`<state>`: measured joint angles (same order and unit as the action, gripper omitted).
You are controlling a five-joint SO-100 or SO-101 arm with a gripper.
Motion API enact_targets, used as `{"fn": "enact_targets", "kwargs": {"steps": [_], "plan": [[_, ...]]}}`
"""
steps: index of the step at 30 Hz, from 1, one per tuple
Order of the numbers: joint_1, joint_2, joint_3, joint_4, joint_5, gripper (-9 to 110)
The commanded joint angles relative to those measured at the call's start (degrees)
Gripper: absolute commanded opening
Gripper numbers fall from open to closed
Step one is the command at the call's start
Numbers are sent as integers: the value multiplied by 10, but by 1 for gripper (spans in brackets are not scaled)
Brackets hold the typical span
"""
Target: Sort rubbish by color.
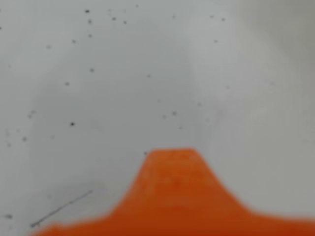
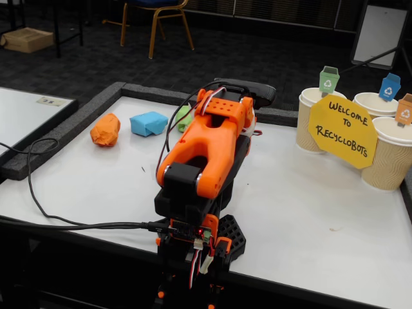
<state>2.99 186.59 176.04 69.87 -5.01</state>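
We take the orange arm as our landmark; it sits folded over its base at the near edge of the white desk. In the fixed view its hand is hidden behind the folded arm. In the wrist view we see only a blurred orange part of the hand low in the frame over the speckled white surface, so we cannot tell whether it is open or closed; nothing shows in it.

Beyond the arm, toward the far left of the desk in the fixed view, the three paper wads lie in a row. The orange wad is farthest left of the arm, the light blue wad sits between, and the light green wad is just beside the arm's upper part, partly hidden by it.

To the arm's far right stand three paper cups with a yellow sign reading "Welcome to Recyclobots". A black cable trails off to the arm's left.
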Motion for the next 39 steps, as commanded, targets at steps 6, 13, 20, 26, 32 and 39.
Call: {"fn": "enact_targets", "kwargs": {"steps": [6,13,20,26,32,39], "plan": [[-2,18,-29,-18,4,3],[-2,18,-29,-18,4,3],[-2,18,-29,-18,4,3],[-2,18,-29,-18,4,3],[-2,18,-29,-18,4,3],[-2,18,-29,-18,4,1]]}}
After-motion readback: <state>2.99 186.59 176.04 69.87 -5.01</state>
